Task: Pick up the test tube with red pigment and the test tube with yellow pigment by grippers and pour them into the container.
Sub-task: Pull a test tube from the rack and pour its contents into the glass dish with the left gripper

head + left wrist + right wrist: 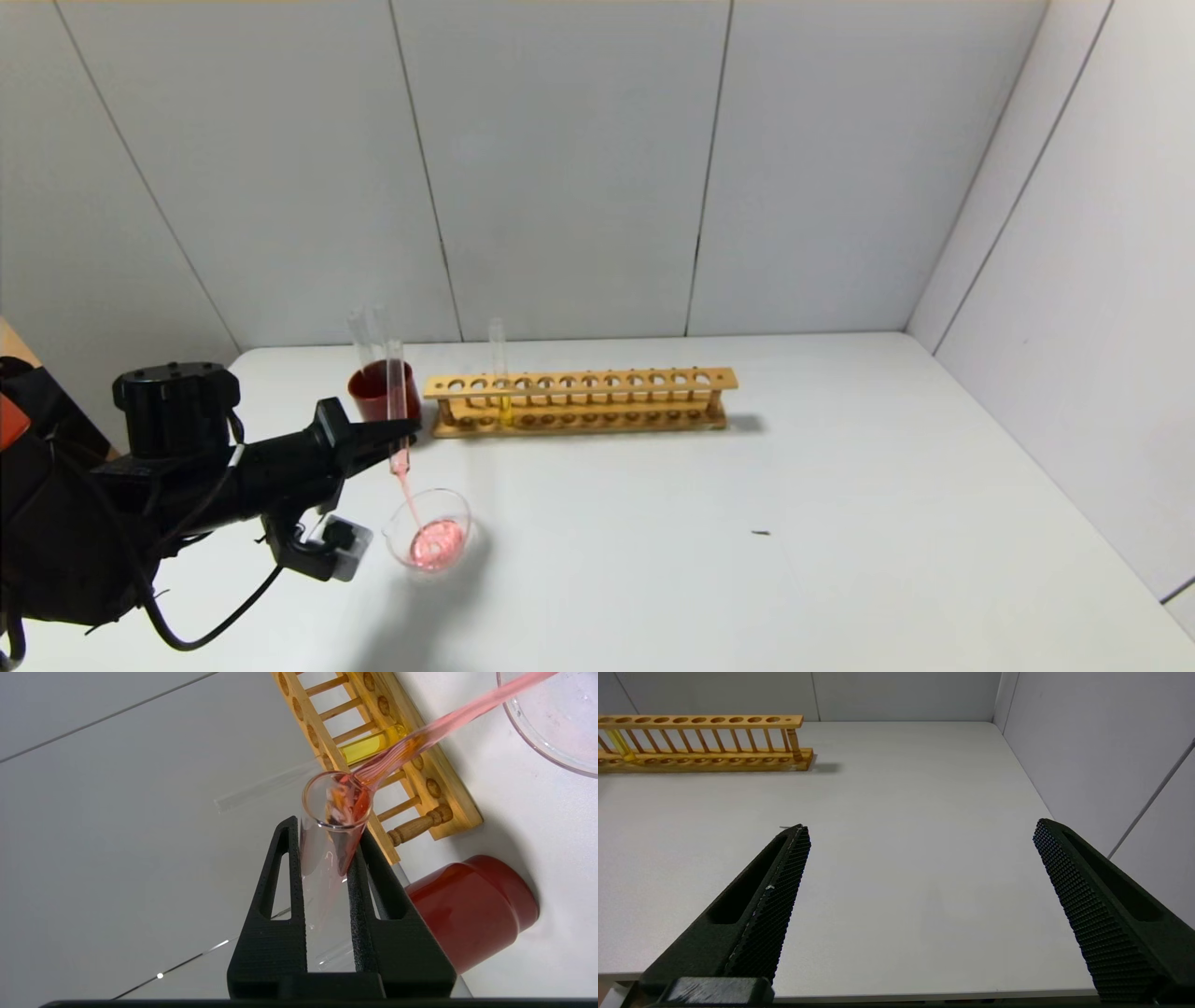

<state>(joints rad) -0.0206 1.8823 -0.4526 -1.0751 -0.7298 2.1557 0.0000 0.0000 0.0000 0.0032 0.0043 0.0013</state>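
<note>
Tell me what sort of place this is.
Probably a mock chemistry bench inside a robot test cell: a wooden tube rack on a white table, a glass container receiving red liquid from the test tube with red pigment, and plain grey panel walls around.

The head camera looks forward and down over the whole white table (840, 523), while both wrist cameras look along their own fingers, low and close, and all three share the wooden rack (579, 401).
</note>
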